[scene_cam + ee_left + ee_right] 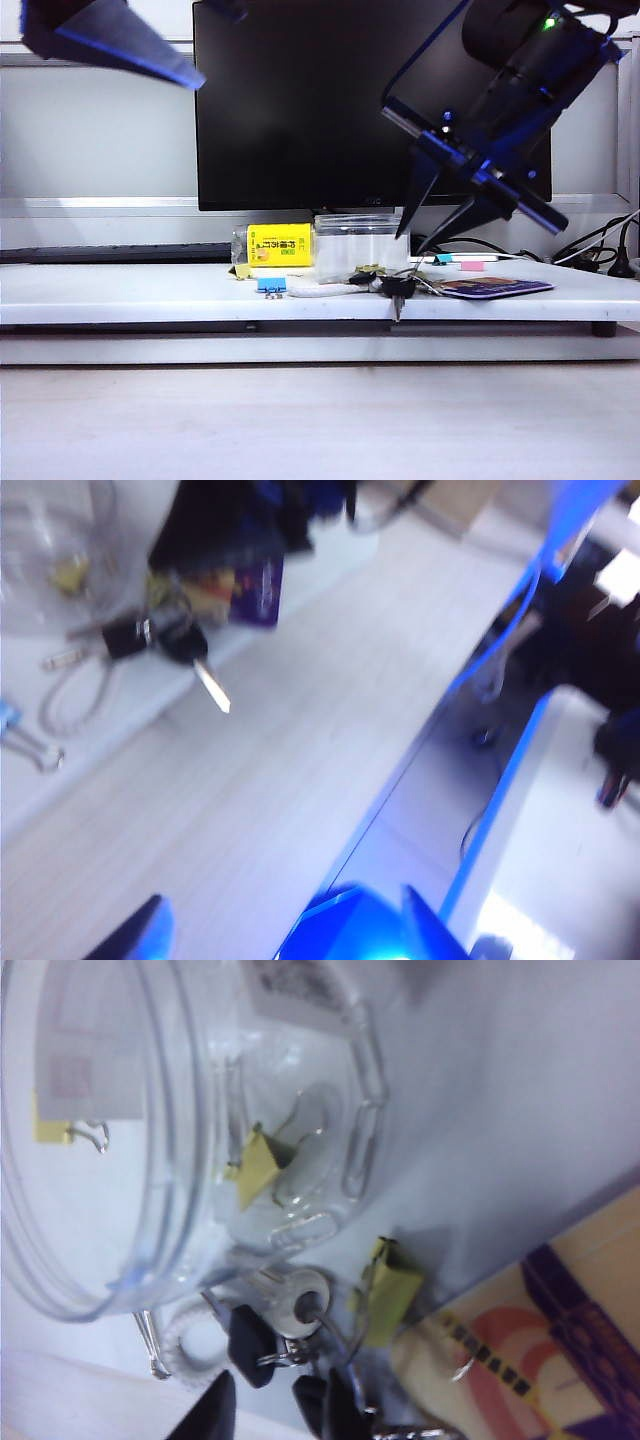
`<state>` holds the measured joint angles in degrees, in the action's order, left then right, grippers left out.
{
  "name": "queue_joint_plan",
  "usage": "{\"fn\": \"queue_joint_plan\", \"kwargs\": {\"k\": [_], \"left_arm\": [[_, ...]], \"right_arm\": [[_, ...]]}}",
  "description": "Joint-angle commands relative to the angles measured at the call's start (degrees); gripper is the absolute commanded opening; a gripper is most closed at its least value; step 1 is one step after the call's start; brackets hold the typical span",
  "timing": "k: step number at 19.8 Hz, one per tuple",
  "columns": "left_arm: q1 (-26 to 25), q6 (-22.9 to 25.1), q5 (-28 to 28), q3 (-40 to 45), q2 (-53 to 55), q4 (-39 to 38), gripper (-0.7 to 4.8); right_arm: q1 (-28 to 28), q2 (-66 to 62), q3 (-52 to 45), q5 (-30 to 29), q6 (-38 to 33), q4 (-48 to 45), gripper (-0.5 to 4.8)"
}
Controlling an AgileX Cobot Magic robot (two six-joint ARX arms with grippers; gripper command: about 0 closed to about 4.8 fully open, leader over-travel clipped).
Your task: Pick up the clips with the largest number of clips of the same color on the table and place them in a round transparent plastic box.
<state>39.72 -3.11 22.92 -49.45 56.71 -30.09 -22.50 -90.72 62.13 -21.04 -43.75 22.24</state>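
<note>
- Exterior: our right gripper (432, 222) hangs partly open and empty beside the round transparent plastic box (360, 245). Left gripper (110, 40) parked high, clear of the work.
- Left wrist: fingers (130, 942) spread, nothing between; keys (165, 640) below.
- Right wrist: one of the clips (258, 1165) lies inside the box; another (388, 1288) sits outside, just beside it.

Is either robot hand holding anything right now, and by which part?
Nothing is held. The right hand hangs partly open beside the round transparent plastic box; the left hand, raised high, shows nothing between its fingers.
</note>
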Motion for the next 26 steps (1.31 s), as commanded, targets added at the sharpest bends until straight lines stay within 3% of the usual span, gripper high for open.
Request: {"fn": "queue_joint_plan", "kwargs": {"k": [1, 14, 26], "left_arm": [[0.07, 2.34, 0.55, -0.20, -0.09, 0.09, 3.05], [0.15, 3.98, 0.48, -0.22, -0.07, 0.59, 3.05], [0.15, 4.46, 0.44, -0.22, -0.07, 0.63, 3.05]], "right_arm": [[-0.07, 1.84, 0.26, 0.59, -1.31, -0.20, 1.17], [0.00, 1.95, 0.26, 7.13, -1.51, 1.90, 1.17], [-0.02, 0.00, 0.24, 6.91, -1.51, -0.63, 1.17]]}}
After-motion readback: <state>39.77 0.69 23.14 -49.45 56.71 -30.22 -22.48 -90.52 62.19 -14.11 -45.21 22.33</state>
